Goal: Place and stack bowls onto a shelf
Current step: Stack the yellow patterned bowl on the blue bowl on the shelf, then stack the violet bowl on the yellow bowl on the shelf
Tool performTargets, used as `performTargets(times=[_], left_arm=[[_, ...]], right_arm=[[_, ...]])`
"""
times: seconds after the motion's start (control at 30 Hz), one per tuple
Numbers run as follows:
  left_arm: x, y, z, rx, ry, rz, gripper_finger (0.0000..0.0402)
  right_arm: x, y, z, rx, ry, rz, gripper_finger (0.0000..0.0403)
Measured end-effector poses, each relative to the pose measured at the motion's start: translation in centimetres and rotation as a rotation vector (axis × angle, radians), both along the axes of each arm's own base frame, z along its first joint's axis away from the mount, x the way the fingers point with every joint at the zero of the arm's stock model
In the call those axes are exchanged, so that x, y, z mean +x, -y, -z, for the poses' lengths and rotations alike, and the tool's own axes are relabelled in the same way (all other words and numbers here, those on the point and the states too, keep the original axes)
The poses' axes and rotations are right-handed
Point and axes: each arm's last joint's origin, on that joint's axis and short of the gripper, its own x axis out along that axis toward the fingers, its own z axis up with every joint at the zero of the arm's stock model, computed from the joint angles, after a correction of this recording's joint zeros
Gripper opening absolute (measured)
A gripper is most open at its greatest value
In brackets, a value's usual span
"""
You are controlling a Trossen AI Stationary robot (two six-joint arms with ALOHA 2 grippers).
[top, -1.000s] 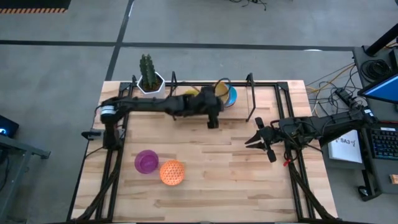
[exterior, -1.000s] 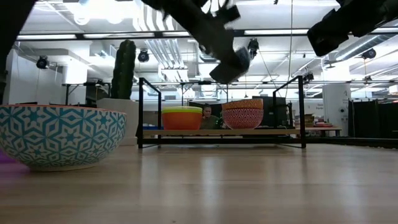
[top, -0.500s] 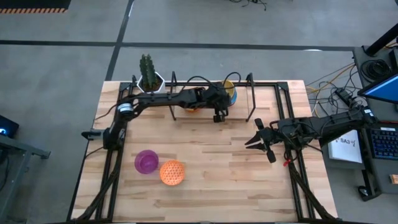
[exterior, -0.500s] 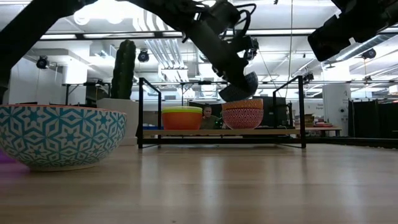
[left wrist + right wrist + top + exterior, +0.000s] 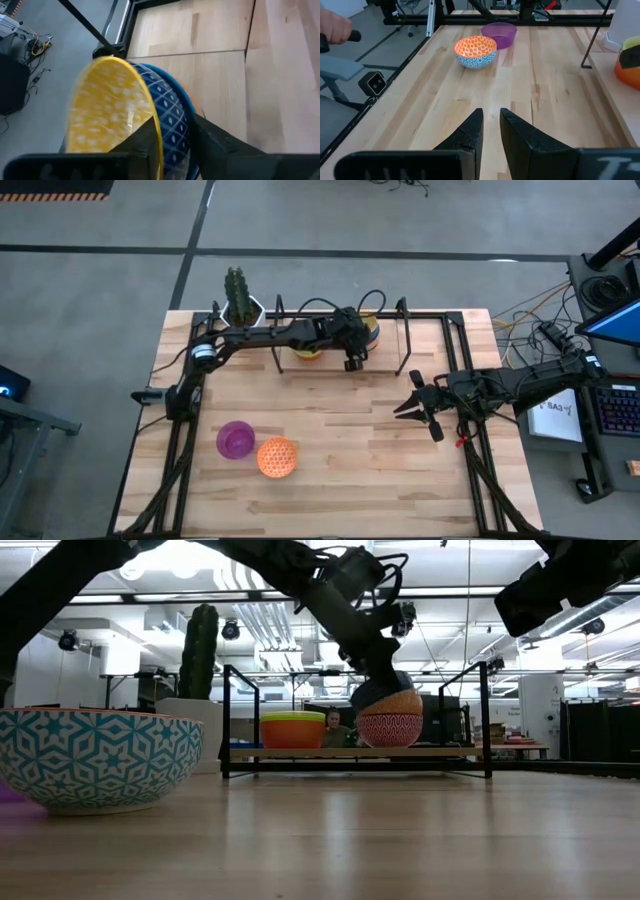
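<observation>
My left gripper reaches over the shelf at the table's far edge, opening on a bowl that is yellow inside and blue-patterned outside. In the low view this bowl sits tilted right above a stack of gold and red patterned bowls on the shelf's right part. A yellow, green and orange stack stands on the board to the left. A purple bowl and an orange-and-blue-white bowl stand on the table near the front left. My right gripper waits at the table's right side, slightly open and empty. My left gripper is letting go of the bowl's rim, one finger inside on the yellow wall and one outside on the blue patterned wall. The bowl is tilted, its bottom toward the stack's top bowl. Whether it rests there, I cannot tell.
A white pot with a cactus stands at the shelf's left end. Black frame rails run along the table's left and right edges. A person shows behind the shelf, and a hand beyond the table's edge.
My left gripper has carried the blue-and-yellow bowl toward the table's far edge and down, from well above the shelf onto the patterned stack at the shelf's right. It is now letting go of the bowl.
</observation>
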Motion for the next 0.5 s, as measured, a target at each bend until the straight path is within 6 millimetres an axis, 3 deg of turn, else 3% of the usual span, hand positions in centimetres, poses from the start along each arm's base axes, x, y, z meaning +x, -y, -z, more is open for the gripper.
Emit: performTargets(times=[0.27,0.5], left_arm=[[-0.2,0.1,-1.1,0.002,0.032,-0.008,0.0138],[-1.0,0.9,-2.9,0.014,0.041,0.013,0.015]], right_arm=[[0.0,0.0,0.0,-0.002,0.004,0.009,0.0054],[0.0,0.0,-0.1,-0.003,0.007,0.011,0.0054]])
